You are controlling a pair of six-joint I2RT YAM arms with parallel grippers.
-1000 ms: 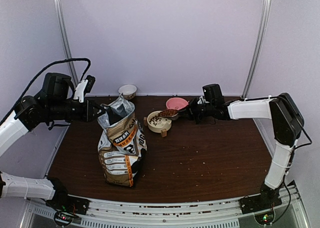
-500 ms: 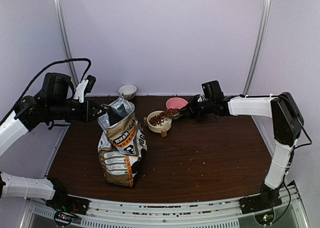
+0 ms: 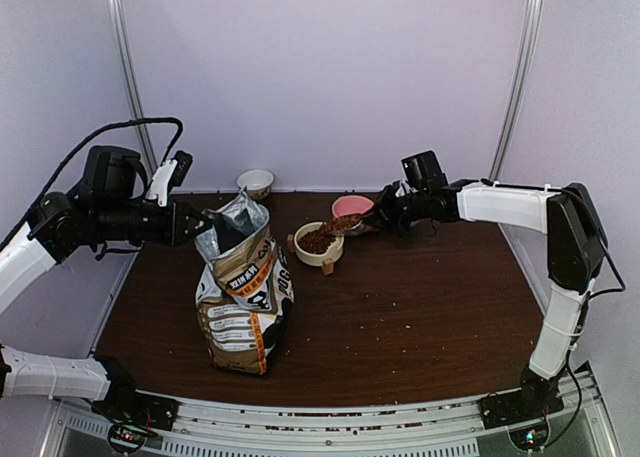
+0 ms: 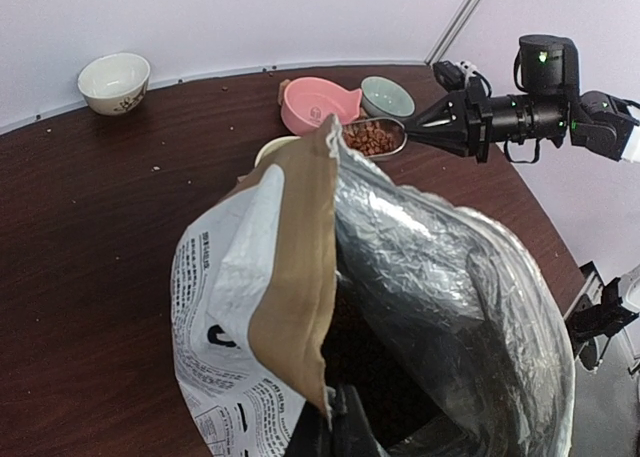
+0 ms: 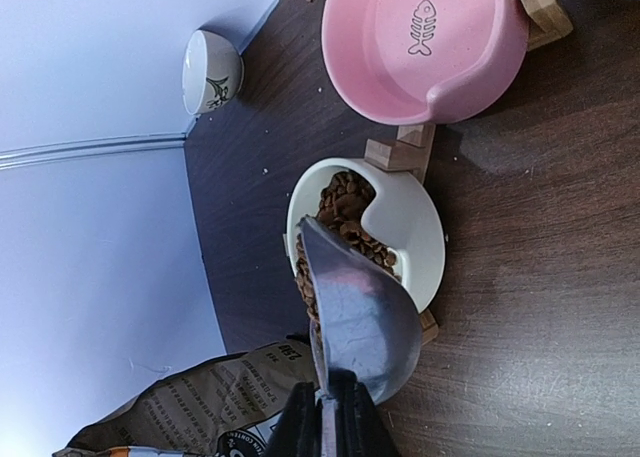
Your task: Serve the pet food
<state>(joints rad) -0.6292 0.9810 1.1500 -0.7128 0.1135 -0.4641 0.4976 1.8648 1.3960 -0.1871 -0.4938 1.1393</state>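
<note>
scoop (image 5: 360,322) now tipped further than a second ago, right gripper (image 5: 330,422) clamped on its handle, pet food (image 5: 340,205) spilling into white bowl (image 5: 416,242); left gripper (image 4: 336,432) pinches bag (image 4: 290,277) rim; step: pouring; next, you likely finish the tilt, keeping the lip over the bowl.

Dark brown wood worktop (image 3: 430,307), straight far edge against the pale wall. Printed bag (image 3: 243,297) stands upright at left of centre, top open. Small white bowl (image 3: 255,183) at the far edge, upper left. White feeder bowl (image 3: 319,245) on a wooden stand at upper centre. Pink fish-print bowl (image 3: 353,207) on its own stand just behind-right of it. Pale green bowl (image 4: 387,96) beside the pink one. Stray crumbs (image 4: 155,167) are scattered on the wood.
</note>
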